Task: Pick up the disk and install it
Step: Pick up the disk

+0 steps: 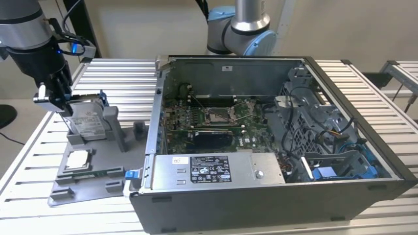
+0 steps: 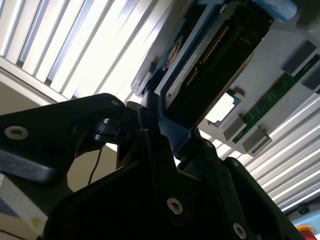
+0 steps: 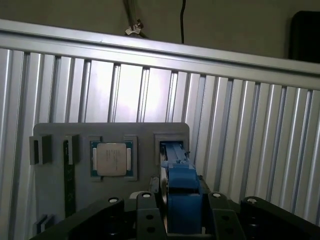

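Across a ribbed aluminium desk (image 1: 365, 83), beige wall behind, one open computer case (image 1: 261, 200) and one grey holder plate (image 1: 85, 183) are set, the plate by the edge on the exterior view's left. One disk (image 1: 88, 122) is stood upright in the plate's slot; one square chip (image 1: 78, 159) and one memory stick (image 1: 98, 172) lie beside it. One claw (image 1: 58, 102) is clamped on the disk's blue-framed upper edge.

The silver-and-black jointed arm (image 1: 29, 34) reaches down at the exterior view's left, wrist vertical. Its black two-fingered claw (image 1: 58, 104) points straight down, fingers (image 3: 147, 220) clamped on either side of the upright blue-framed silver-grey disk (image 1: 88, 122).
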{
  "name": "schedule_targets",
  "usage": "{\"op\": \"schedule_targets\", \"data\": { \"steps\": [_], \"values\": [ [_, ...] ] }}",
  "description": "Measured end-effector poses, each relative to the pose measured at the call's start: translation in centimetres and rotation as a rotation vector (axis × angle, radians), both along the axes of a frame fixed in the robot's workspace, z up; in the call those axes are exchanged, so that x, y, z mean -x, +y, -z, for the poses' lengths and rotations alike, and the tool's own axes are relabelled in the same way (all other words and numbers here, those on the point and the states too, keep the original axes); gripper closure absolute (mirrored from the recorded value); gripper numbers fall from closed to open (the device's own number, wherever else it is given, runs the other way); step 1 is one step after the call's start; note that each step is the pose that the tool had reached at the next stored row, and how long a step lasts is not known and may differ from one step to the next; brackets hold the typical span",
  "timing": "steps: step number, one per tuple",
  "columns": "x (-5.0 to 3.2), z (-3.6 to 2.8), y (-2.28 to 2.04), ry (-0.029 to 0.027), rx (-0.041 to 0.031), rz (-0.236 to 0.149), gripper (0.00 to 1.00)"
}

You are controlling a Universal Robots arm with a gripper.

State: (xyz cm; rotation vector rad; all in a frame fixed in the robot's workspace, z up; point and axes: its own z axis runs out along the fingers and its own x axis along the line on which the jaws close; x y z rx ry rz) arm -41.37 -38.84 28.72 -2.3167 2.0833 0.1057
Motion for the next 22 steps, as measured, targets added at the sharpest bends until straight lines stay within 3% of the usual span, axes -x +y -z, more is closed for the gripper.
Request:
{"op": "schedule_targets", "data": {
  "steps": [7, 8, 10, 12, 14, 22],
  "values": [
    [0.01, 0.05, -0.03, -0.0014, -0.0017, 0.0, 1.0],
    [0.0, 0.07, -0.04, -0.0018, -0.0096, 0.0, 1.0],
    [0.0, 0.07, -0.02, -0.0017, -0.0152, 0.0, 1.0],
    [0.0, 0.07, -0.01, -0.0017, -0.0138, 0.0, 1.0],
    [0.0, 0.08, -0.03, -0.0018, -0.0037, 0.0, 1.0],
    [0.01, 0.07, -0.03, -0.0016, -0.0023, 0.0, 1.0]
  ]
}}
